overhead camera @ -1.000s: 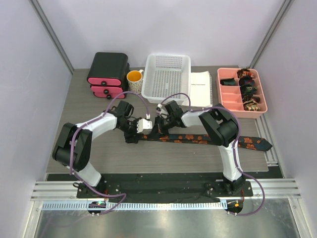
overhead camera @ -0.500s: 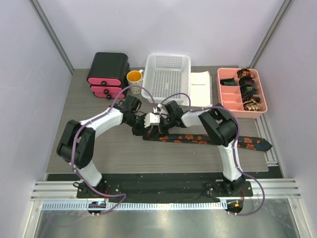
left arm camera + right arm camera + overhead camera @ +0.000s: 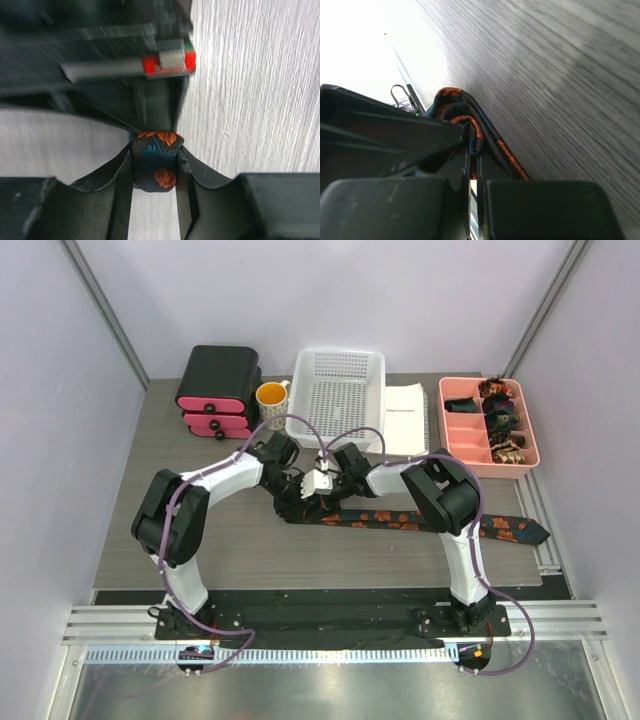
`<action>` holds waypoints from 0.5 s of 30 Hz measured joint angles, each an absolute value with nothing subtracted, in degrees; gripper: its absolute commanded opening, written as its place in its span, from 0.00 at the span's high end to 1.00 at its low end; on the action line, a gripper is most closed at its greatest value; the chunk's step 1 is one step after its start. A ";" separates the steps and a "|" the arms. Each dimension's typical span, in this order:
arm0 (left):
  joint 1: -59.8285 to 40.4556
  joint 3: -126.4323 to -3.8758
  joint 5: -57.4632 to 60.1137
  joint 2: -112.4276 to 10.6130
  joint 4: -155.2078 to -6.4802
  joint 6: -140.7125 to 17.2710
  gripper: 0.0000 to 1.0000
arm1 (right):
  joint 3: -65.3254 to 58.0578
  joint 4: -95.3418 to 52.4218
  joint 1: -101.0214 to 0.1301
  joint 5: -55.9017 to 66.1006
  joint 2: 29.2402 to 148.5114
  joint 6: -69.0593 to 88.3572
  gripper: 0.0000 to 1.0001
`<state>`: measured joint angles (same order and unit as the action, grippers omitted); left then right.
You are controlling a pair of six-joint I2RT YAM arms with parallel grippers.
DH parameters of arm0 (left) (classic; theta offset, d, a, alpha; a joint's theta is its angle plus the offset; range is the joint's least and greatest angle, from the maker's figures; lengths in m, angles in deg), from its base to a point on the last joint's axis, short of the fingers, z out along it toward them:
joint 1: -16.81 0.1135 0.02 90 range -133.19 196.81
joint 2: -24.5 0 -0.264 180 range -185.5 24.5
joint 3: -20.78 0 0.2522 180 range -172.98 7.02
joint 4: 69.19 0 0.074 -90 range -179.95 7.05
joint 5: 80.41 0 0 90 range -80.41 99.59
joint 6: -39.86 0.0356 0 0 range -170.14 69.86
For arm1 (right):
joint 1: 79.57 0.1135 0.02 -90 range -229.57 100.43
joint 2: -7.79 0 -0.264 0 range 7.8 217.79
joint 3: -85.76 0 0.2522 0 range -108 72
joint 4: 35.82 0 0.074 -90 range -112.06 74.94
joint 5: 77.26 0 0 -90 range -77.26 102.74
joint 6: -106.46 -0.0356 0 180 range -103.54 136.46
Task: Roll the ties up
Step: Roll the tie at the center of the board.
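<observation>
Coil (image 3: 154, 161): we see a small tight roll of dark, orange-blotched fabric, sitting right between the fingertips of the left gripper (image 3: 154, 176).
Left gripper grip: partly closed, with both fingers (image 3: 186, 172) pressed on the coil's sides, so it has hold of the roll.
Tie (image 3: 385, 519): its unrolled length lies flat on the table (image 3: 150, 530), running away from both grippers towards the right arm's side, with the pointed end farthest out.
Right gripper (image 3: 474, 150): fully closed and pinching a fold of the tie at its fingertips, just beside the left gripper and almost touching it.
Step in hand: we judge it an early turn of the roll, as most of the strip is not yet wound.
Doing it well: we would turn the coil towards the loose length, keep the edges aligned, hold light tension, and hand over one grip at a time.
Risk: if both grippers release together, the coil may spring open.
Finished rolls (image 3: 500, 420): these sit in the pink tray (image 3: 445, 425), well beyond the right gripper.
</observation>
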<state>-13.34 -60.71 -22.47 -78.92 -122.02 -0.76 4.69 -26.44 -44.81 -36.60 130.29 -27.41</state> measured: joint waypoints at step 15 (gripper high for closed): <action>-15.74 -53.52 -20.87 -75.49 -116.20 -9.37 0.70 | 9.09 -24.14 -46.08 -41.41 128.37 -22.08 0.99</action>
<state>-15.74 -53.52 -20.87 -75.49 -116.20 -9.37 9.09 -24.14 -46.08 -41.41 128.37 -22.08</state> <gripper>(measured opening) 0.314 0.057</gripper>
